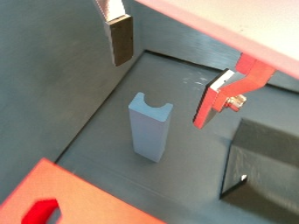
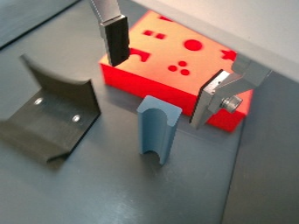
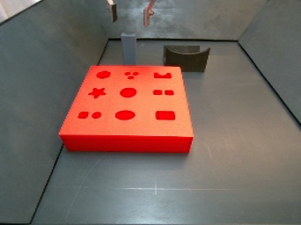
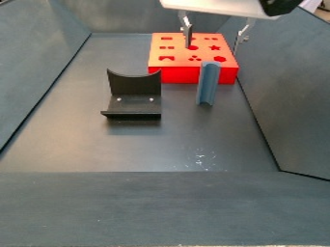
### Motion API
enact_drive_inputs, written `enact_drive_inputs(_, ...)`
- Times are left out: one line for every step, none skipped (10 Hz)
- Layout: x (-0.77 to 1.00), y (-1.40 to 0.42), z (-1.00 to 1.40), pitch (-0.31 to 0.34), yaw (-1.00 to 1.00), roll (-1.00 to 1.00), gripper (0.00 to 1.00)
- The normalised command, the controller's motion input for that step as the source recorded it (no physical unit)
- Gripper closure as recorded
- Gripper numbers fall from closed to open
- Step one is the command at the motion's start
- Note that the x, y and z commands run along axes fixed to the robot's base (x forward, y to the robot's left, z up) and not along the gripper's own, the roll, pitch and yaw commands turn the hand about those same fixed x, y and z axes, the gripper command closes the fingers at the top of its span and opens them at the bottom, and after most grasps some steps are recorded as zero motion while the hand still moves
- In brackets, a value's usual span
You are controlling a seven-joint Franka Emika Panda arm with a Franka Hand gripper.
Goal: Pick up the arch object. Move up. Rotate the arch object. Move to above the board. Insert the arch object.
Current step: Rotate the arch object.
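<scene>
The arch object (image 2: 156, 131) is a slim blue-grey block with a curved notch in its top. It stands upright on the grey floor beside the board (image 2: 135, 77), a large red box with darker cut-outs. It shows in both wrist views (image 1: 149, 127) and both side views (image 3: 127, 46) (image 4: 206, 85). My gripper (image 2: 163, 68) is open and empty, hanging above the arch object with one finger to each side and well clear of it (image 1: 170, 70). In the side views the gripper (image 4: 214, 34) sits high, near the board's edge (image 3: 132, 12).
The fixture (image 4: 129, 96), a dark L-shaped bracket on a base plate, stands on the floor a short way from the arch object (image 2: 52, 118) (image 3: 186, 55) (image 1: 263, 166). The board (image 3: 129, 132) (image 4: 175, 75) fills part of the walled grey bin; one corner shows in a wrist view (image 1: 70, 197).
</scene>
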Motion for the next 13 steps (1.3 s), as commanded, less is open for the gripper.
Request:
enact_drive_inputs(0.03,0.0,-0.03,0.021,1.0,-0.01,0.0)
enact_drive_inputs(0.03,0.0,-0.03,0.028,0.98,-0.01,0.0)
enact_drive_inputs(0.03,0.0,-0.03,0.028,0.74,-0.01,0.0)
enact_drive_inputs(0.03,0.0,-0.03,0.028,0.57,-0.01,0.0)
enact_drive_inputs(0.03,0.0,-0.03,0.027,0.28,-0.01,0.0)
enact_drive_inputs(0.03,0.0,-0.03,0.027,0.21,-0.01,0.0)
enact_drive_inputs(0.0,0.0,-1.0,0.027,0.12,-0.01,0.0)
enact_drive_inputs(0.01,0.0,-1.0,0.017,0.09,-0.01,0.0)
enact_drive_inputs(0.02,0.0,-1.0,-0.013,0.07,0.0,0.0)
enact_drive_inputs(0.03,0.0,-1.0,-0.018,0.06,0.01,0.0)
enact_drive_inputs(0.03,0.0,-0.86,-0.028,0.05,0.02,0.0)
enact_drive_inputs(0.03,0.0,-0.71,-0.032,0.05,0.03,0.0)
enact_drive_inputs(0.03,0.0,-0.57,-0.029,0.05,0.03,0.0)
